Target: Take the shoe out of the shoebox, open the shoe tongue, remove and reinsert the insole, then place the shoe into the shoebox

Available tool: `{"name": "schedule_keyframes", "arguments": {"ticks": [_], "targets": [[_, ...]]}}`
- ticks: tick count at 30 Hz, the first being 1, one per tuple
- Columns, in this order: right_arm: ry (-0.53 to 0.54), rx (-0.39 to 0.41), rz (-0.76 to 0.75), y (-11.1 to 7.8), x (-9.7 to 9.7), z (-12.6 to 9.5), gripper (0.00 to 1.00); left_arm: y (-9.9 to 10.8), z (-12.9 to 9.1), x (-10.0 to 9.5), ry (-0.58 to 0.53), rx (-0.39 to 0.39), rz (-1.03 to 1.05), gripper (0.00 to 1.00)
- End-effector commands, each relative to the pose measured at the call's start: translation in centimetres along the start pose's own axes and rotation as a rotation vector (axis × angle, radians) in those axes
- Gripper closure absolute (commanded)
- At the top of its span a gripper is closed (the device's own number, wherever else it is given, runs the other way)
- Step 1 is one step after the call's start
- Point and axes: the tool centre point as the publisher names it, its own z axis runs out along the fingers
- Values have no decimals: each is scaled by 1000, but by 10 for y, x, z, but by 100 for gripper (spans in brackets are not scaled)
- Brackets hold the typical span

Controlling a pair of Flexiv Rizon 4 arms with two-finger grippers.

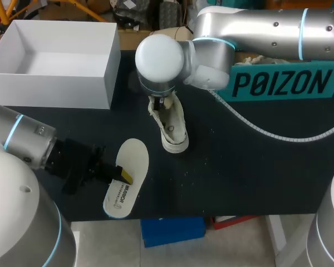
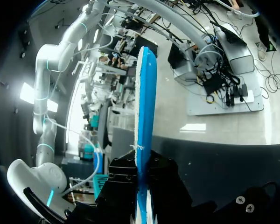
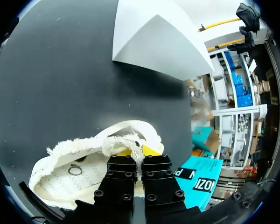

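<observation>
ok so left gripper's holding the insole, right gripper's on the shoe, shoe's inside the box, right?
No: the shoe stands on the table, outside the box, per the head view. Left gripper on the insole, right gripper on the shoe: correct.

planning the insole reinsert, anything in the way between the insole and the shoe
Nothing visible on the table between them. The left claw holds the insole; the right claw is shut on the shoe at its opening, so it may crowd the entry.
</observation>
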Motion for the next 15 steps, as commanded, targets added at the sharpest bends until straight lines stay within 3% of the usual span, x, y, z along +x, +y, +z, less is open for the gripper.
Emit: {"name": "schedule_keyframes", "arguments": {"ticks": [1,15], "targets": [[19,-4,-3,5,0,12,100,-1,1,0,1,-4,2,100],[61,-27,-3,9,-1,25,100,-1,1,0,1,-4,2,100]]}}
